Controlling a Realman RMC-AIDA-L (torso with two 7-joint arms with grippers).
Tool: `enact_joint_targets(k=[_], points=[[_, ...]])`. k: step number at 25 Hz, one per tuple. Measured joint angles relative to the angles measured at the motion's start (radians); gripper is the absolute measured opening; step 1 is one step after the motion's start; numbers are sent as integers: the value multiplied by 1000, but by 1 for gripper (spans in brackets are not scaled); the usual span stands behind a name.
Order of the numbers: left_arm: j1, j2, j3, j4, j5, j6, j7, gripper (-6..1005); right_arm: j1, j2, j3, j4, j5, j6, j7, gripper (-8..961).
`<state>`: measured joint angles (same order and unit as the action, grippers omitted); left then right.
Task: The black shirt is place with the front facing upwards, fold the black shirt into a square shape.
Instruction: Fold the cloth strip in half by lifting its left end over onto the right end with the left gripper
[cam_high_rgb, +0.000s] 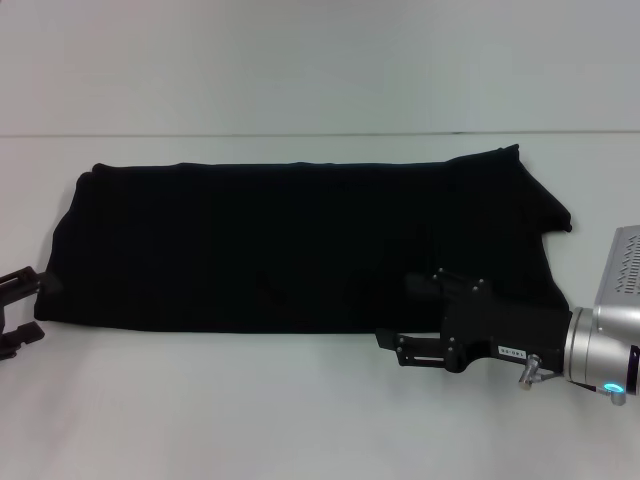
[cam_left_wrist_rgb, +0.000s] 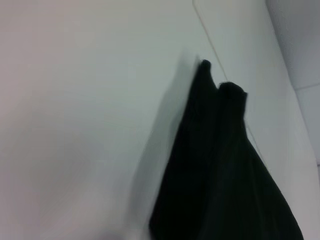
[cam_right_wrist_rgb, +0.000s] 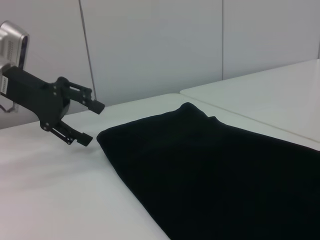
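Observation:
The black shirt (cam_high_rgb: 300, 245) lies flat on the white table as a long folded band, with one sleeve (cam_high_rgb: 535, 195) sticking out at the far right. No lettering shows on it. My left gripper (cam_high_rgb: 38, 308) is open just off the shirt's left end; the right wrist view shows this left gripper (cam_right_wrist_rgb: 86, 123) beside a corner of the shirt (cam_right_wrist_rgb: 225, 170). My right gripper (cam_high_rgb: 398, 312) is open at the shirt's near edge towards the right, one finger over the cloth and the other over bare table. The left wrist view shows only an end of the shirt (cam_left_wrist_rgb: 225, 175).
The white table (cam_high_rgb: 300, 410) extends in front of the shirt, and its far edge (cam_high_rgb: 320, 135) runs behind it. A second white surface (cam_right_wrist_rgb: 270, 85) adjoins at one side. A pale panelled wall (cam_right_wrist_rgb: 150, 45) stands beyond.

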<state>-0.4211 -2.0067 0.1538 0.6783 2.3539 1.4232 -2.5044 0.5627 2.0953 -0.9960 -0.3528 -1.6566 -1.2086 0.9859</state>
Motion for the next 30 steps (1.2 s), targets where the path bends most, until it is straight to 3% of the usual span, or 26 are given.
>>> enact_joint_targets(k=[22, 30], points=[[-66, 10, 8, -113, -5, -179, -9, 833, 6, 2, 4, 1, 1, 6, 0, 929], [-95, 11, 62, -124, -7, -228, -7, 828, 6, 2, 4, 2, 4, 6, 4, 928]])
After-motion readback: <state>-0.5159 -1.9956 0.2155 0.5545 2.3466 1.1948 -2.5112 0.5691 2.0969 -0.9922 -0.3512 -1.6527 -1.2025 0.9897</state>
